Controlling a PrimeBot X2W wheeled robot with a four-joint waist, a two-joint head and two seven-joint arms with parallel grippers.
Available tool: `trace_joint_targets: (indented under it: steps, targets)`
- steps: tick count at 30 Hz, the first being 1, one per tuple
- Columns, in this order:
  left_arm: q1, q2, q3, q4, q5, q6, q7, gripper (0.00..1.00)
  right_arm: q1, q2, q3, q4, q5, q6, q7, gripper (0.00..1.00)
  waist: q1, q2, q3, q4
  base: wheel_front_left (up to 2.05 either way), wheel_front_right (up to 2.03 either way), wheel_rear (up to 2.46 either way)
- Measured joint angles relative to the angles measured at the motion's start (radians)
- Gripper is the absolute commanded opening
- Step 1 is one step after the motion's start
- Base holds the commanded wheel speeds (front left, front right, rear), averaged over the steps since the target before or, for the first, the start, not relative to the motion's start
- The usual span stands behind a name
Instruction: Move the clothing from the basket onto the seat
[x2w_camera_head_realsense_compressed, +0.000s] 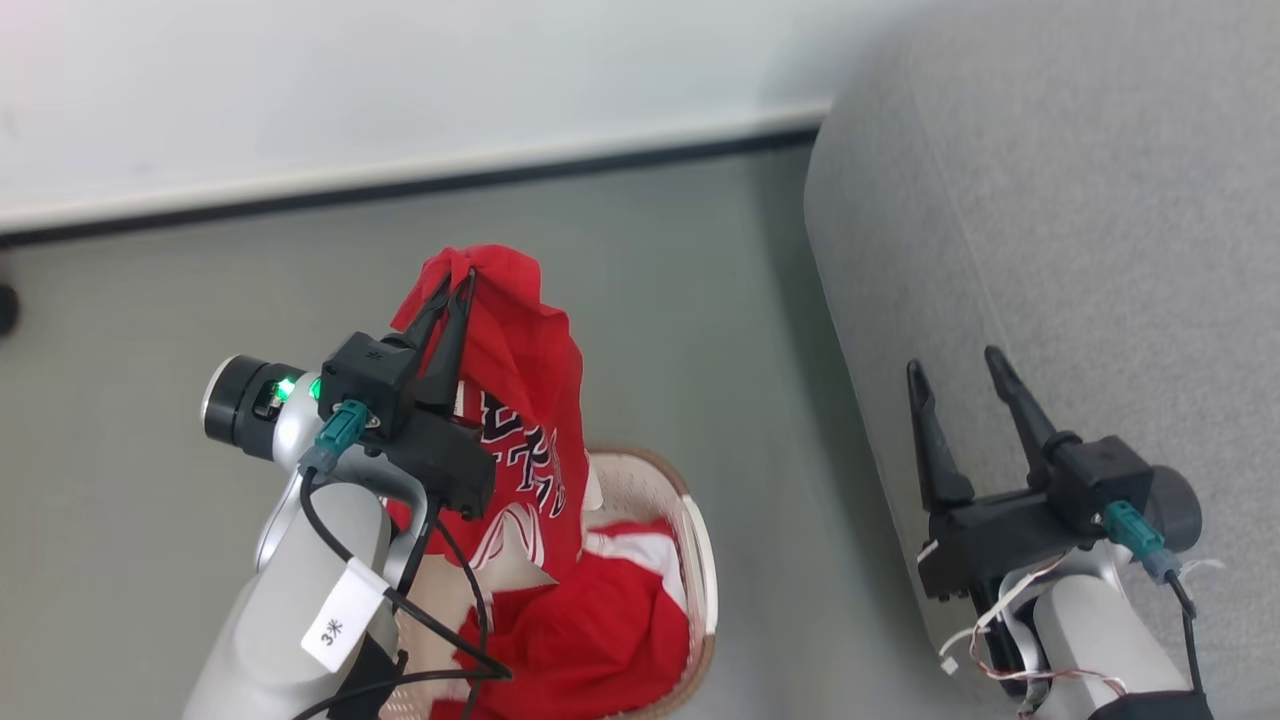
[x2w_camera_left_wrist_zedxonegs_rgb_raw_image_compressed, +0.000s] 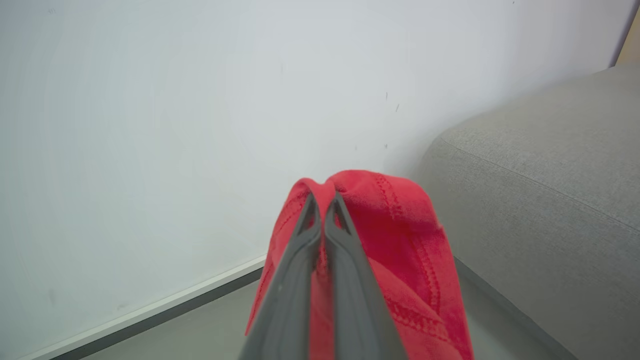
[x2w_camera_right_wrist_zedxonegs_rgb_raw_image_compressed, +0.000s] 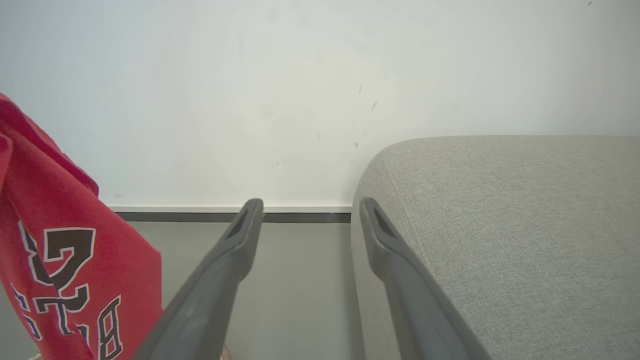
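Left hand (x2w_camera_head_realsense_compressed: 455, 285) pinched shut on the red jersey (x2w_camera_head_realsense_compressed: 530, 370); right hand (x2w_camera_head_realsense_compressed: 955, 362) spread wide, holding nothing.
Soft jersey hangs limp from the fingertips above the cream perforated basket (x2w_camera_head_realsense_compressed: 703, 560), second red garment (x2w_camera_head_realsense_compressed: 590, 620) crumpled inside; grey woven seat (x2w_camera_head_realsense_compressed: 1100, 250), round-cornered, by the right hand.

Jersey (x2w_camera_head_realsense_compressed: 535, 370): red, black lettering edged white. Second garment (x2w_camera_head_realsense_compressed: 590, 620): red with a broad white stripe. Basket (x2w_camera_head_realsense_compressed: 635, 490): cream, perforated, brown braided-look rim. Seat (x2w_camera_head_realsense_compressed: 1100, 200): plain grey woven fabric. Floor (x2w_camera_head_realsense_compressed: 650, 300): dull grey-green. Wall (x2w_camera_head_realsense_compressed: 400, 70): white, dark strip at its foot. Left gripper (x2w_camera_head_realsense_compressed: 457, 278) and right gripper (x2w_camera_head_realsense_compressed: 952, 360): black fingers.
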Motion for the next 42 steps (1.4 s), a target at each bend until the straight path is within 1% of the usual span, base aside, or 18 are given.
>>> trace_joint_targets:
  steps: [8, 14, 20, 22, 27, 31, 35, 42]
  targets:
    - [-0.001, -0.002, -0.02, -0.006, -0.017, -0.009, 0.0, 0.0, 0.041, -0.001, 0.017, 0.043, 0.0, 0.03, 0.0, 1.0, 0.0001, -0.0001, -0.122, 0.015, 0.0, 0.0, 0.0]
    - [-0.002, -0.008, -0.048, 0.028, -0.027, -0.017, 0.002, 0.0, 0.078, -0.001, 0.043, 0.074, -0.002, 0.05, 0.0, 1.0, 0.0, 0.0, -0.212, 0.022, 0.0, 0.0, 0.0]
    - [-0.009, -0.011, -0.07, 0.069, -0.04, -0.018, 0.03, 0.0, 0.102, -0.001, 0.079, 0.108, -0.012, 0.074, 0.0, 1.0, 0.0001, 0.0, -0.303, 0.027, 0.0, 0.0, 0.0]
    - [-0.009, -0.012, -0.074, 0.069, -0.05, -0.018, 0.038, 0.0, 0.109, -0.001, 0.093, 0.11, -0.012, 0.077, 0.0, 1.0, 0.0001, 0.0, -0.332, 0.028, 0.0, 0.0, 0.0]
    - [-0.009, -0.016, -0.084, 0.04, -0.061, -0.018, 0.05, 0.0, 0.113, 0.002, 0.133, 0.12, -0.02, 0.097, 0.0, 1.0, 0.0, 0.0, -0.392, 0.03, 0.0, 0.0, 0.0]
    - [-0.009, -0.017, -0.099, 0.015, -0.069, -0.018, 0.065, 0.0, 0.089, 0.006, 0.17, 0.131, -0.02, 0.11, 0.0, 1.0, 0.0001, 0.0, -0.421, 0.032, 0.0, 0.0, 0.0]
    - [-0.012, -0.018, -0.114, 0.006, -0.08, -0.016, 0.091, 0.0, 0.046, 0.019, 0.22, 0.144, -0.019, 0.115, 0.0, 1.0, 0.0001, 0.0001, -0.429, 0.039, 0.0, 0.0, 0.0]
    - [-0.043, -0.018, -0.163, 0.001, -0.114, 0.019, 0.129, 0.0, -0.007, 0.034, 0.318, 0.204, -0.009, 0.119, 0.0, 1.0, 0.0003, 0.0001, -0.421, 0.052, 0.0, 0.0, 0.0]
